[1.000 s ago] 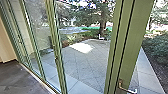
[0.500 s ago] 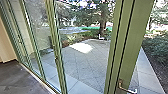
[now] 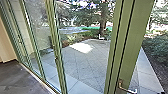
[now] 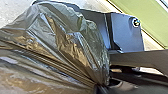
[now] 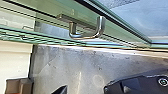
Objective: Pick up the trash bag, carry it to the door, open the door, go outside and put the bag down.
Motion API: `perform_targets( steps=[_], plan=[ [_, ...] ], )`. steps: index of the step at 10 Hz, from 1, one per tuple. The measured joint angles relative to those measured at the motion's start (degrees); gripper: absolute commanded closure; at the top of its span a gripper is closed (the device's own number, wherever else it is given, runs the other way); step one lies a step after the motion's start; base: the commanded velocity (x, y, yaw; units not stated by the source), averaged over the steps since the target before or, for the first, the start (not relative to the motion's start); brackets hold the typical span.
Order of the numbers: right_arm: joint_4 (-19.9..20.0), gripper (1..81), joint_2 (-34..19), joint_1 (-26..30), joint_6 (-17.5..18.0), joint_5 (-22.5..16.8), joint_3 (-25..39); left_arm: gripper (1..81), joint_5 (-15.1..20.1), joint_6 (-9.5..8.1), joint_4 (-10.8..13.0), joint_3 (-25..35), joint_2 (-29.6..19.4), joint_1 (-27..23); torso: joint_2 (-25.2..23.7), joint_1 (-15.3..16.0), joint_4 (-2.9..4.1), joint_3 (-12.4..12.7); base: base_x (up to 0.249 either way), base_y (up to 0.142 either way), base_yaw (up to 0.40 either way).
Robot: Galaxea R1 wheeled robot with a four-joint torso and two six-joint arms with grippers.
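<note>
I've got the green door frame (image 3: 137, 37) and its metal handle (image 3: 127, 90) standing between me and part of the paving (image 3: 82, 62); my left gripper (image 4: 98, 87) clamps the dark, shiny, creased trash bag (image 4: 62, 45), my right gripper's (image 5: 93, 90) tips are apart

Handle (image 3: 128, 90) on door (image 3: 136, 42) — paving (image 3: 85, 65) beyond

Dark bluish plate (image 4: 126, 32) with a round corner fitting (image 4: 136, 22)
</note>
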Motion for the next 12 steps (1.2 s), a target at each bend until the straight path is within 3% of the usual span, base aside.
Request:
perform_targets(
  steps=[4, 7, 12],
  plan=[
    [-0.06, 1.0, 6.42, -0.11, 5.13, -0.28, -4.24, 81.1, 0.00, 0.00, 0.00, -0.09, 0.29, 0.00, 0.00, 0.00, 0.00, 0.00, 0.000, 0.000, 0.000],
    [-0.11, 1.0, 11.29, -1.33, 10.06, 2.17, -7.75, 81.1, 0.00, 0.00, 0.00, -0.09, 0.29, 0.00, 0.02, 0.00, 0.00, 0.00, 0.000, 0.000, 0.000],
    [-0.09, 1.0, 15.41, -1.84, 16.41, 3.80, -13.42, 81.1, -0.01, 0.00, 0.00, -0.13, 0.24, 0.00, 0.02, 0.02, 0.00, -0.02, 0.000, 0.000, 0.000]
  ],
)
